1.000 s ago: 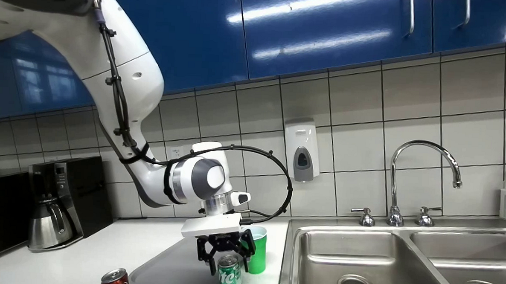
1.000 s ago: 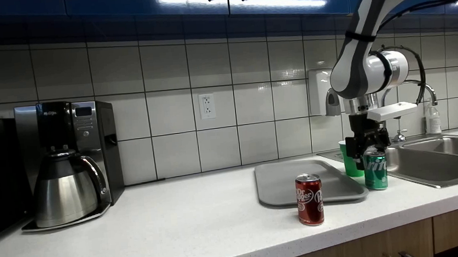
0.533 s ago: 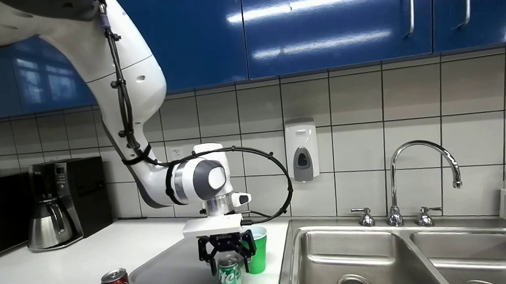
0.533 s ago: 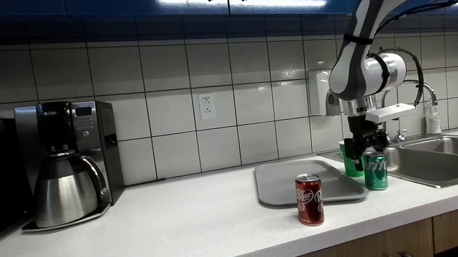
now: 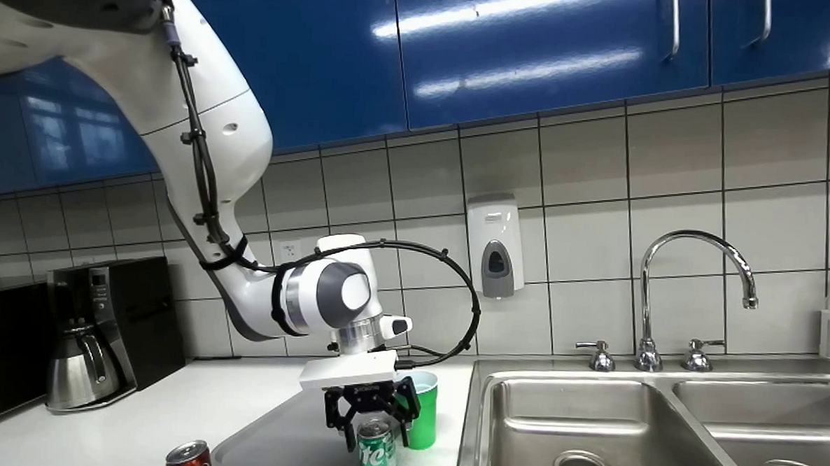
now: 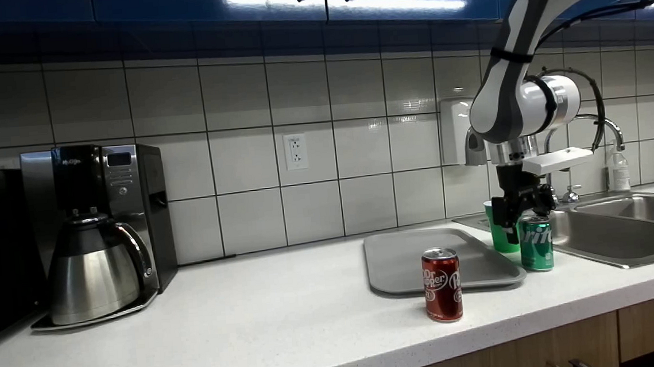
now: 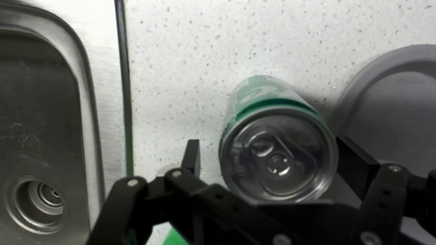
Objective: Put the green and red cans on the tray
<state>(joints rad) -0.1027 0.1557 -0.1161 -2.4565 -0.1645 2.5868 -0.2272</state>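
Recently the pincer [image 7: 272,158] has been shifted slightly, then stilled; it is spread around the Sprite can [image 6: 537,245], unmoved on the tabletop [image 6: 245,327] right of the tray [image 6: 404,258]. The Dr Pepper can [image 6: 442,286], at the tray's near side, is likewise undisturbed; alignment before grasping is suggested.

There's the green Sprite can [image 6: 537,245], upright just beside the gray tray [image 6: 395,259], which lies flat. The red Dr Pepper can [image 6: 442,286] stands upright near the tray.
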